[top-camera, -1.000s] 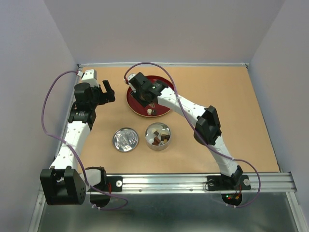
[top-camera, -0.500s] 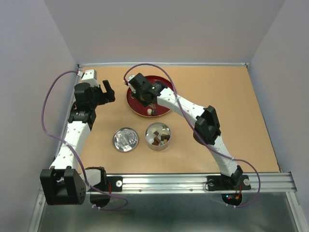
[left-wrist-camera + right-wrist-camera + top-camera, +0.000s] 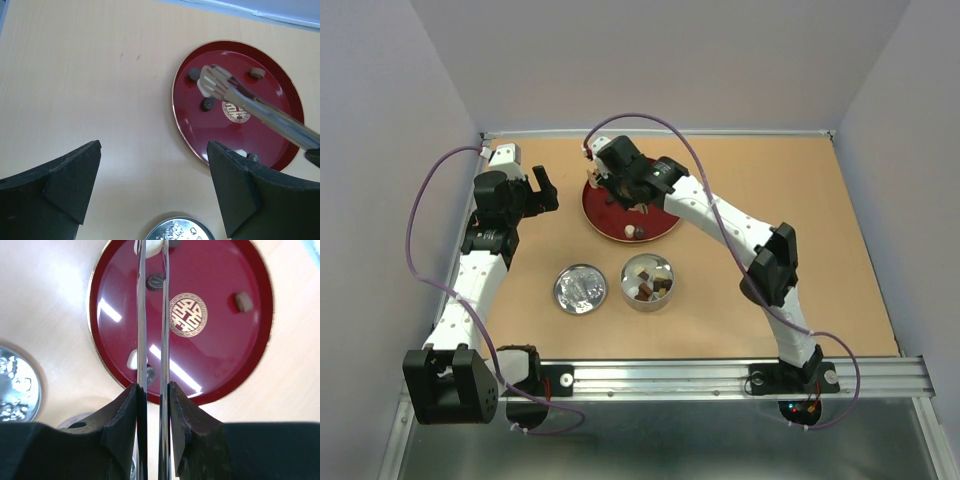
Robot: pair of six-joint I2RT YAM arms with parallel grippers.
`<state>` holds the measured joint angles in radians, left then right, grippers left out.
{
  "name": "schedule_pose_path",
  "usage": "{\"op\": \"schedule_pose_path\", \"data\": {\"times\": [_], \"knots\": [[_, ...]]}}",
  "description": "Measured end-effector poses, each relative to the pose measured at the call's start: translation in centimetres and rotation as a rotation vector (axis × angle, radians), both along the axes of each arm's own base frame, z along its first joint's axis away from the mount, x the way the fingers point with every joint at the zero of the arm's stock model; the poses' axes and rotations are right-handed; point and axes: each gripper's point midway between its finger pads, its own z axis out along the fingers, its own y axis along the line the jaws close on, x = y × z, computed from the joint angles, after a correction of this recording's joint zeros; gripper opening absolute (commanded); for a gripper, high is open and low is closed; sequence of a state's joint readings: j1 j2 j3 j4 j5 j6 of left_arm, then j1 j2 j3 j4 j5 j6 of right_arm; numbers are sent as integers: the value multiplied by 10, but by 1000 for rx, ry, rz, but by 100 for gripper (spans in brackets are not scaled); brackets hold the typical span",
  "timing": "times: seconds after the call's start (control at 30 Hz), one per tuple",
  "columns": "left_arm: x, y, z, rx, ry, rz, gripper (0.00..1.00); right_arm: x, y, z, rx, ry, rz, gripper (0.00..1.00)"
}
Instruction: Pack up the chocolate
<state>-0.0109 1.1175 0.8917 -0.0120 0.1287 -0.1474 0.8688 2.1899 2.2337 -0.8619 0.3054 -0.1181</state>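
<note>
While the right gripper [image 3: 153, 390] squeezes the tongs [image 3: 141, 315], we judge this to be the pick-up step. The tong tips pinch a cream-white chocolate piece [image 3: 204, 86] over the red plate [image 3: 190, 125], by the rim on the side away from the tin [image 3: 668, 270]. We can't tell if the piece is clear of the plate's surface. The R fingers press on both tong arms from outside, w/ the arms nearly parallel and a thin gap between them, so the hold on the tool looks firm.

Next move, as we see it: lift straight up w/o easing the squeeze, swing across to the tin, lower over a free spot, then let the tongs spring apart. The piece is small and smooth, so it could slip out if the squeeze slackens.

A few other chocolates [image 3: 208, 103] lie on the plate, and some [image 3: 650, 288] sit in the tin, so we'd say approx. mid-task. The lid [image 3: 580, 289] lies just beside the tin.

The left gripper [image 3: 153, 144] hangs above the table [image 3: 75, 75], L of the plate, w/ jaws wide apart, holding and touching nothing
</note>
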Motion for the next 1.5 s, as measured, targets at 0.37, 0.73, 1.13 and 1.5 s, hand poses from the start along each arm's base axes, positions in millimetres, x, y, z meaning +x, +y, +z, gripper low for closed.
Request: {"op": "schedule_pose_path", "data": {"times": [0.37, 0.73, 1.13, 1.5], "knots": [[0, 0, 0, 0, 0, 0, 99, -37, -33, 53, 93, -11, -8, 27], [0, 0, 0, 1, 0, 2, 99, -100, -79, 75, 165, 80, -3, 27], [0, 4, 0, 8, 1, 20, 99, -153, -115, 58, 157, 235, -18, 26], [0, 5, 0, 10, 1, 26, 99, -196, -134, 43, 145, 363, -26, 26]]}}
